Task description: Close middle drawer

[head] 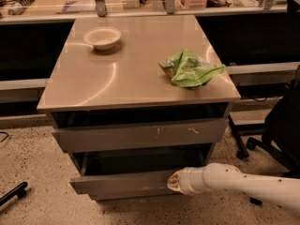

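The tan surface (136,78) carries two objects. A white bowl (102,37) stands upright at 10 o'clock. A crumpled green bag (190,69) lies at 3 o'clock near the right edge, well apart from the bowl. Just beneath the surface is a scratched grey drawer front (140,134) with pale marks right of centre. A speckled floor (37,158) surrounds the cabinet, and a black bar (11,194) lies on it at 8 o'clock. A dark office chair (281,125) stands at 4 o'clock. A cluttered bench (56,8) runs behind at 12 o'clock. The gripper (174,182) is at 5 o'clock, low against the cabinet.
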Action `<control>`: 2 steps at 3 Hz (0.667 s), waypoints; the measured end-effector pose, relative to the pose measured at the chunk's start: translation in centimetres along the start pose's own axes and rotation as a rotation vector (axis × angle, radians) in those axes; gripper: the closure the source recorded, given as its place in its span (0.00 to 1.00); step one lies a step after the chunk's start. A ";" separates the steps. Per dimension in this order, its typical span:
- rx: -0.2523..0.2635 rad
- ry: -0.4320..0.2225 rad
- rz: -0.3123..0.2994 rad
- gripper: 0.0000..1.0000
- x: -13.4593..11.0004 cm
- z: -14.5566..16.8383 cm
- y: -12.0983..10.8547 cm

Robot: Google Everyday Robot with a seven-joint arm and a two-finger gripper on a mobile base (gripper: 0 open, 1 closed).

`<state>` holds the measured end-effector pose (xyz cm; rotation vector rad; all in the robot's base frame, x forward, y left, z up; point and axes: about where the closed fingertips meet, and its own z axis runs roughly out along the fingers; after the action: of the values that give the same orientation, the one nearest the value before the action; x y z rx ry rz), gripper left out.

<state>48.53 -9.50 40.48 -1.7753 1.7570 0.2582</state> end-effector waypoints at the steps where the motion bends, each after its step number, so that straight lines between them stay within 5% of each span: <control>1: 0.079 -0.047 -0.019 1.00 -0.2 0.4 -2.0; 2: 0.182 -0.074 -0.045 1.00 -0.6 -0.3 -4.0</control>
<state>52.20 -9.48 42.24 -1.6527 1.6322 0.1387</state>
